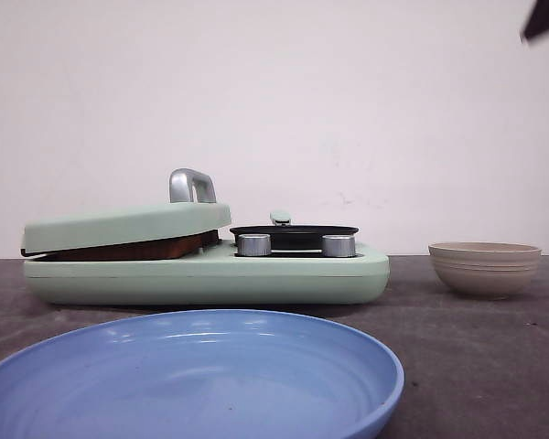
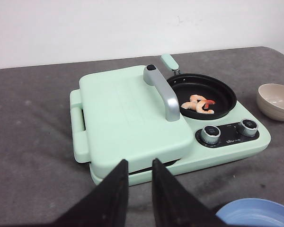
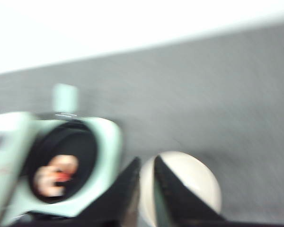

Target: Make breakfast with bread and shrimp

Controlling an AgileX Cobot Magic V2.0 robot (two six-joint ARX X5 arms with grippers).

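A mint-green breakfast maker (image 1: 210,274) stands on the table with its lid (image 2: 128,113) down but slightly ajar. A brown strip (image 1: 137,249) shows in the gap, and I cannot tell if it is the bread's crust; the bread is otherwise hidden. Pink shrimp (image 2: 199,104) lie in its black pan (image 2: 203,94), blurred in the right wrist view (image 3: 54,177). My left gripper (image 2: 139,163) hovers in front of the lid's near edge, jaws narrowly apart and empty. My right gripper (image 3: 146,161) is over the beige bowl (image 3: 189,184), jaws narrowly apart and empty.
A blue plate (image 1: 192,375) lies nearest the camera. The beige bowl (image 1: 484,267) stands right of the maker. Two silver knobs (image 2: 210,134) are on the maker's front. A silver handle (image 2: 163,94) stands on the lid. The table is dark grey.
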